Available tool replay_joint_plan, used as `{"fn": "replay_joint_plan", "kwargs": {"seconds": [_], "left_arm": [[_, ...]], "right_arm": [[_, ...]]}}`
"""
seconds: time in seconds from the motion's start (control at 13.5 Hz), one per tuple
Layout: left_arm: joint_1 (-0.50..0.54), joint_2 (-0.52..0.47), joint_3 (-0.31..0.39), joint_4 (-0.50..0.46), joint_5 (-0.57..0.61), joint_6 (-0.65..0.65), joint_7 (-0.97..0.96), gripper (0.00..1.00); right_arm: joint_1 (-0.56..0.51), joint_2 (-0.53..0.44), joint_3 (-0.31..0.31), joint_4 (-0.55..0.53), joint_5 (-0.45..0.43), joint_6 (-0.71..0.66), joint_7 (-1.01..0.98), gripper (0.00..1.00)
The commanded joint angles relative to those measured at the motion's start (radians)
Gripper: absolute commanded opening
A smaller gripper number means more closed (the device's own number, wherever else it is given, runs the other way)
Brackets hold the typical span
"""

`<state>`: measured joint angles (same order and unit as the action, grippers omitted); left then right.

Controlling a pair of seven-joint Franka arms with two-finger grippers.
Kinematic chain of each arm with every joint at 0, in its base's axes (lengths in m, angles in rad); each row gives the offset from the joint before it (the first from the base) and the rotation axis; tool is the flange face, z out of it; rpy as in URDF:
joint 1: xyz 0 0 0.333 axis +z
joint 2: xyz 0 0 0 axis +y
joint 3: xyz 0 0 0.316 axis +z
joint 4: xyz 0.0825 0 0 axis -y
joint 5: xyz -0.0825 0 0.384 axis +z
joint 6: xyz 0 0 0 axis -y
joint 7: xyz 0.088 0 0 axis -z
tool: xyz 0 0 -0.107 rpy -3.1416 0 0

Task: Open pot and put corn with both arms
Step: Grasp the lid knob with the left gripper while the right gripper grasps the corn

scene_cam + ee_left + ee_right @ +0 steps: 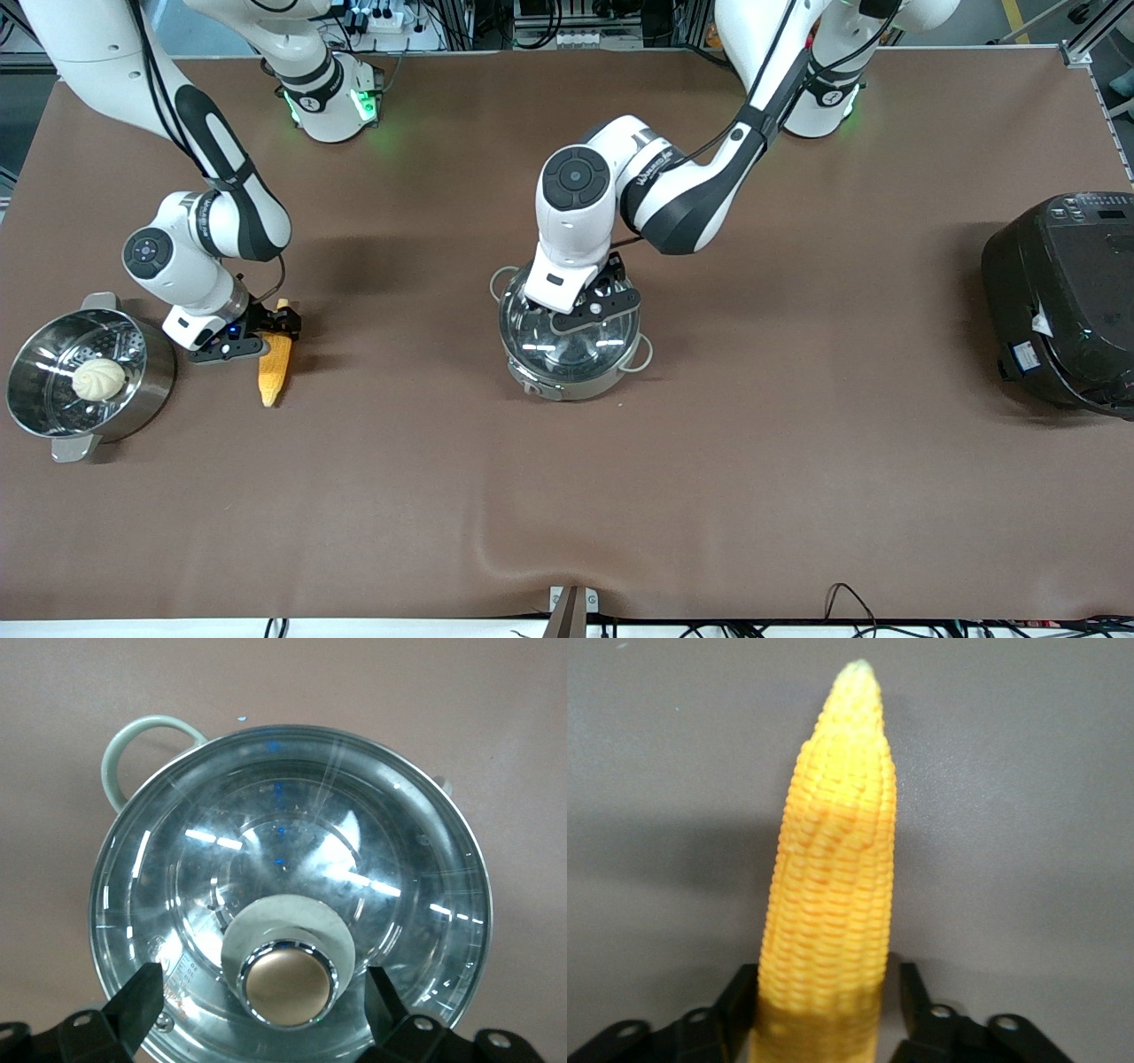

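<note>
The steel pot [567, 383] stands mid-table with its glass lid [540, 341] on. My left gripper [592, 310] is low over the lid. In the left wrist view it [263, 992] is open, one finger [142, 992] on each side of the copper knob [288, 985] with a gap on both sides, above the lid [292, 842]. The corn [275, 363] lies on the table toward the right arm's end. My right gripper [257, 332] is open around its thick end. In the right wrist view the gripper [826, 983] straddles the corn [833, 859], with a gap on one side.
A perforated steamer pot [159, 372] holding a white bun [98, 378] stands beside the corn at the right arm's end. A big black electric cooker [1063, 301] stands at the left arm's end. The pot's wire loop handle [640, 354] sticks out sideways.
</note>
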<state>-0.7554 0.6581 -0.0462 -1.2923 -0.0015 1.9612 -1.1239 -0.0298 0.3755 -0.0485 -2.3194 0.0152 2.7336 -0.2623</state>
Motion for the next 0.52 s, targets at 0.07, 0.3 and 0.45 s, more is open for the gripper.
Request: {"fn": "replay_joint_plan", "kwargs": {"seconds": [0.07,0.3,0.45], "left_arm": [[-0.015,0.023,0.012,0.028,0.015,0.007,-0.007,0.97],[-0.015,0.025,0.011,0.024,0.027,0.007,0.007,0.86],[-0.015,0.026,0.009,0.022,0.043,0.007,0.01,0.83]], "right_arm": [[-0.013,-0.059,0.012,0.02,0.002,-0.055,-0.043,0.29],[-0.01,-0.075,0.012,0.04,0.008,-0.126,-0.041,0.02],[-0.007,-0.118,0.012,0.054,0.008,-0.199,-0.044,0.01]]}}
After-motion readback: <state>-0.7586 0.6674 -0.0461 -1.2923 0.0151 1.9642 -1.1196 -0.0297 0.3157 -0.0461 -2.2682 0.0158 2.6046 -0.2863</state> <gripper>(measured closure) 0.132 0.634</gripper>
